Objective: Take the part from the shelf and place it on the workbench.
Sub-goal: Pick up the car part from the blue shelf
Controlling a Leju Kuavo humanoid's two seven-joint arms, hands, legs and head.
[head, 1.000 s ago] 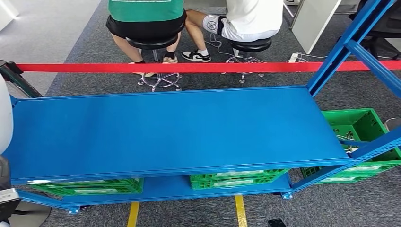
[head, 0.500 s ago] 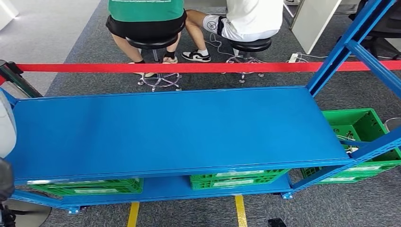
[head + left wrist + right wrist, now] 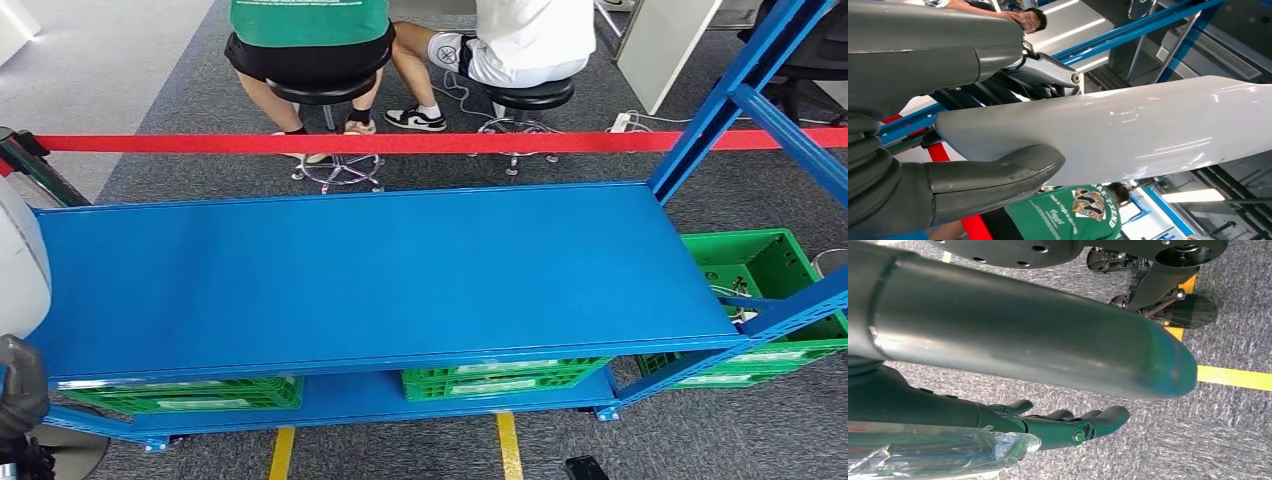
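Your left hand (image 3: 923, 165) is clamped on the white part (image 3: 1128, 130), held up beside the blue shelf (image 3: 380, 270). Right hand (image 3: 1058, 425) hangs over the floor, fingers apart, holding nothing. Careful: that glossy part could slip or clip the shelf frame if you swing.

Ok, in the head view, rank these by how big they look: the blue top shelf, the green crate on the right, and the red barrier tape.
1. Blue top shelf, by far the largest.
2. Green crate on the right; partly hidden by the shelf frame.
3. Red barrier tape: long but thin.
Crate against tape is unsure, since they lie at different distances from the camera.
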